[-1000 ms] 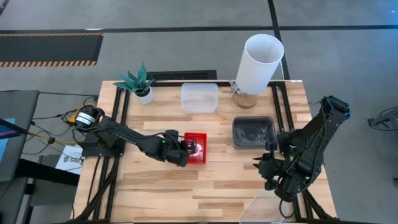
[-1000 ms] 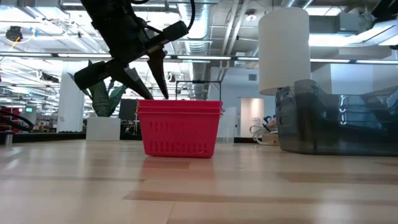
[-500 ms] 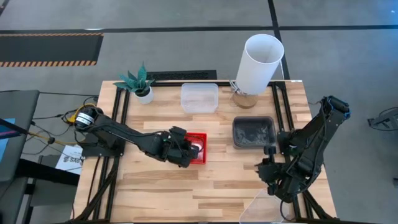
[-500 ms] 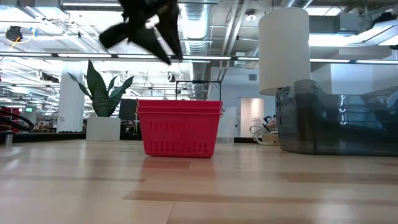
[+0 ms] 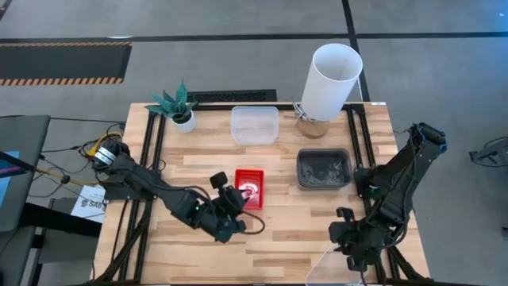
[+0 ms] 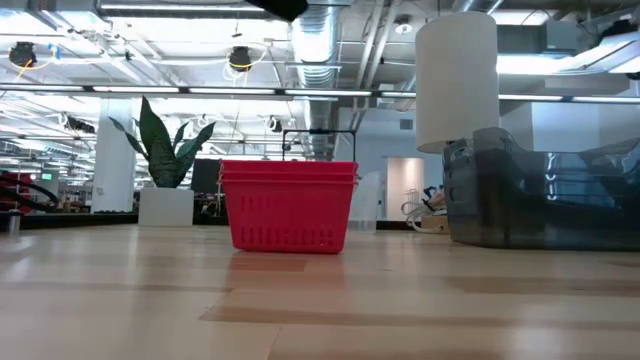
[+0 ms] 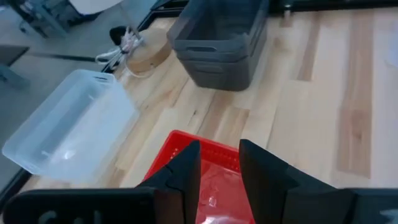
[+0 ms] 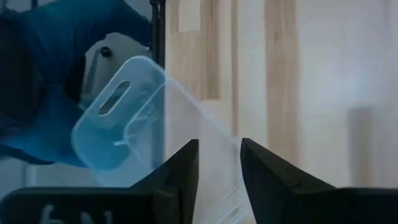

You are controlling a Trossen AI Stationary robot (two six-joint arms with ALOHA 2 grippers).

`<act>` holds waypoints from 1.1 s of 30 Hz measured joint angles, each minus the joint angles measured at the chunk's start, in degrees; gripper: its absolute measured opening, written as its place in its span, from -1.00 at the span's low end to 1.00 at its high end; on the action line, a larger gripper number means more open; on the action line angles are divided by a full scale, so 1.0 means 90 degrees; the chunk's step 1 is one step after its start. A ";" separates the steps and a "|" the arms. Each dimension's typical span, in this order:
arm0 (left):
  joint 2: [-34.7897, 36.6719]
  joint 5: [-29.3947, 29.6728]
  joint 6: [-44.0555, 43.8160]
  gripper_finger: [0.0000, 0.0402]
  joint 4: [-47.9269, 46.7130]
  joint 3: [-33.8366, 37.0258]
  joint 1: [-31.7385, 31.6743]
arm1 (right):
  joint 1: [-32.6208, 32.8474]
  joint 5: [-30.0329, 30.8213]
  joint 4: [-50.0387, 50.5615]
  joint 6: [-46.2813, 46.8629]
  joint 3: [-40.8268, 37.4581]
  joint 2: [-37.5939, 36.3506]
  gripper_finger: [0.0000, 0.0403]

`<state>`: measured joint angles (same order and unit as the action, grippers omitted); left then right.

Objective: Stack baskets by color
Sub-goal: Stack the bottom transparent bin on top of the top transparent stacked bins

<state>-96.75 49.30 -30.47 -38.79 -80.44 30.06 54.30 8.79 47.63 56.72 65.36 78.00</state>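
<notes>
A stack of red mesh baskets (image 5: 248,188) stands mid-table on its base. My left gripper (image 5: 236,203) hangs above its near left side, open and with nothing in it (image 7: 219,163); only its tip shows at the top of the low view (image 6: 276,8). The dark grey baskets (image 5: 323,168) sit nested at the right. One clear basket (image 5: 254,125) rests at the far middle. Another clear basket (image 8: 124,115) sits tilted at the near right edge. My right gripper (image 5: 348,251) is right over it, fingers apart (image 8: 219,163). My right gripper has the tilted clear basket's rim (image 8: 208,127) showing in the gap between its fingers. It comes at the basket slanting down from above. I cannot tell whether the fingers touch it.
A tall white cylinder (image 5: 332,79) stands at the far right, on a round wooden base. A small potted plant (image 5: 178,107) is at the far left. Something blue (image 8: 56,93) shows past the table's black edge rail (image 8: 158,37). Bare wood lies along the near side.
My left gripper has risen from the red stack's rim, drawn back toward the near edge and rolled about its axis; it has nearly left the top of the low view. My right gripper has moved toward the near edge, to the tilted clear basket, and turned. The red stack has not moved.
</notes>
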 joint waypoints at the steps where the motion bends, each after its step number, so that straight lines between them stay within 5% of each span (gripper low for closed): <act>1: 0.0000 0.0007 0.0061 -0.50 -0.0015 0.0000 0.0048 | -0.0001 -0.0129 0.0012 0.0213 0.0000 0.0001 -0.25; 18: -0.0002 -0.0569 -0.0017 0.37 -0.0030 0.0002 0.0191 | 0.0501 -0.1185 0.1158 0.3959 -0.0002 0.0174 0.24; 33: -0.0002 -0.0607 -0.0139 0.48 -0.0026 0.0005 0.0210 | 0.0654 -0.1989 0.1196 0.4047 -0.0007 0.1357 0.27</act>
<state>-96.77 43.83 -31.72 -39.03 -80.40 31.94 60.18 -9.10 58.39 93.14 65.30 90.21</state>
